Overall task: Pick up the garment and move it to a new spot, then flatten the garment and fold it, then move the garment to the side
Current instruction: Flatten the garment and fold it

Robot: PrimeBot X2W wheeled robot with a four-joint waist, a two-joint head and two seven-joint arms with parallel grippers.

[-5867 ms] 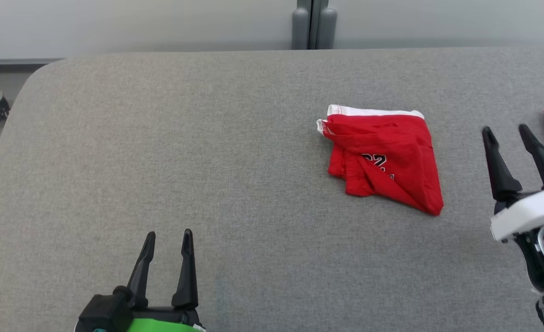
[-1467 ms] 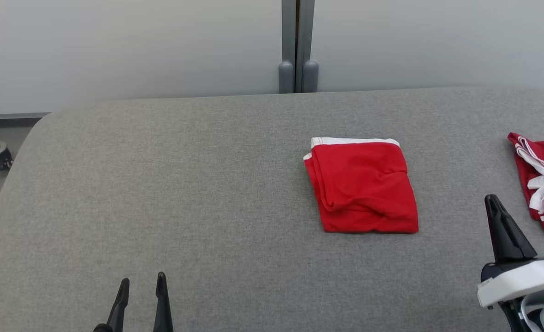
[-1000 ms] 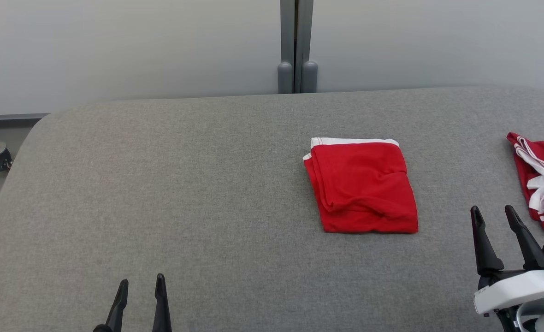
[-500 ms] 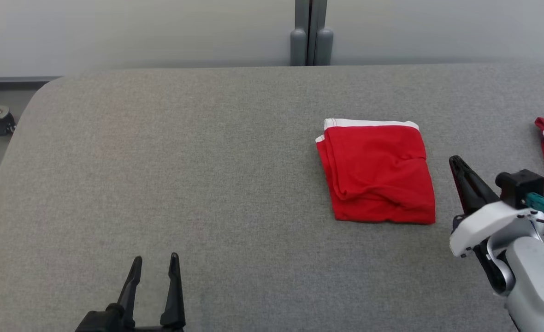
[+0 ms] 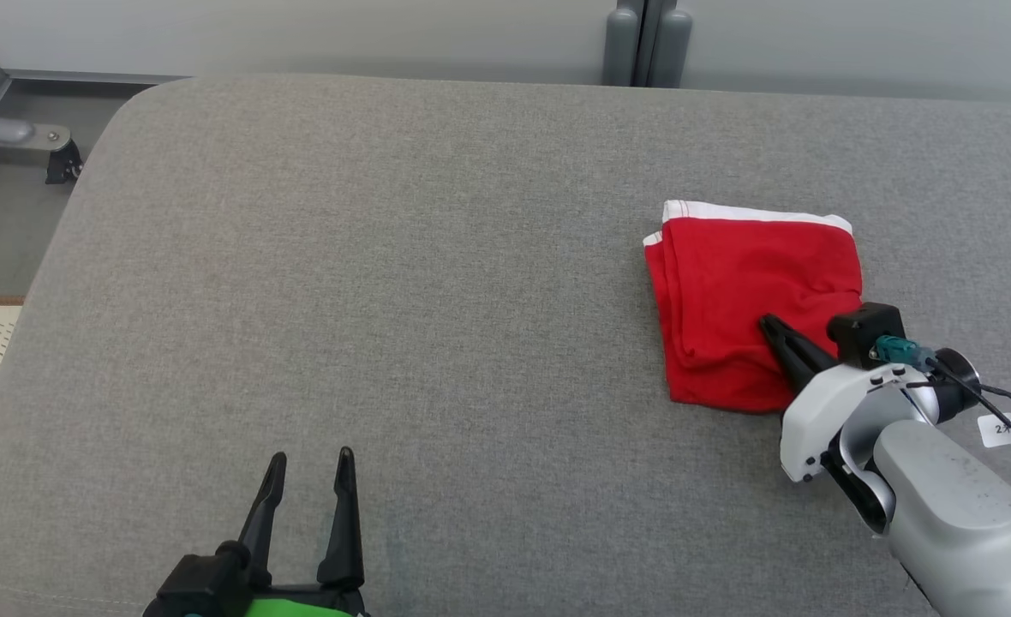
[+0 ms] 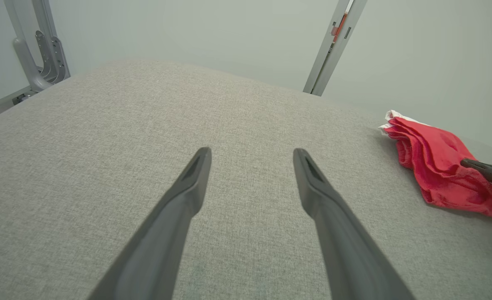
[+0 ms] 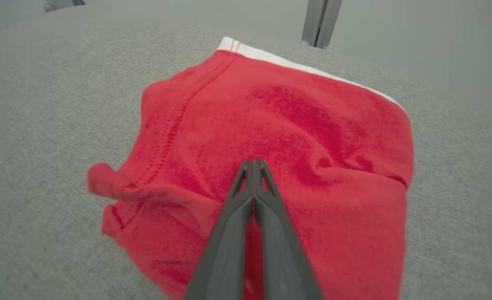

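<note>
Presently, the red folded garment [image 5: 754, 300] lay flat on the right half of the grey fabric-covered table [image 5: 385, 257]. Its white waistband [image 5: 754, 212] ran along the far edge, and the stacked folds showed along the left side. The near edge was slightly rumpled.

Right arm: the right gripper [image 5: 767, 324] had both dark fingers pressed together tip to tip, with no gap between them. The tips sat on the garment, in the near half of its red face. In the right wrist view the closed fingertips [image 7: 253, 163] met the cloth beside a shallow crease. Whether any cloth was pinched between them could not be told. The white and grey forearm [image 5: 942, 488] reached in from the lower right corner, over the table just beside the garment's near right corner.

Left arm: the left gripper [image 5: 312, 454] stood at the lower left with its two fingers spread apart and nothing between them. It was over bare table, well apart from the garment. In the left wrist view the garment showed at the far right.

Beyond the table's far edge stood a grey vertical post [image 5: 647, 34] against a pale wall. A metal frame [image 5: 0, 133] showed past the far left corner.
</note>
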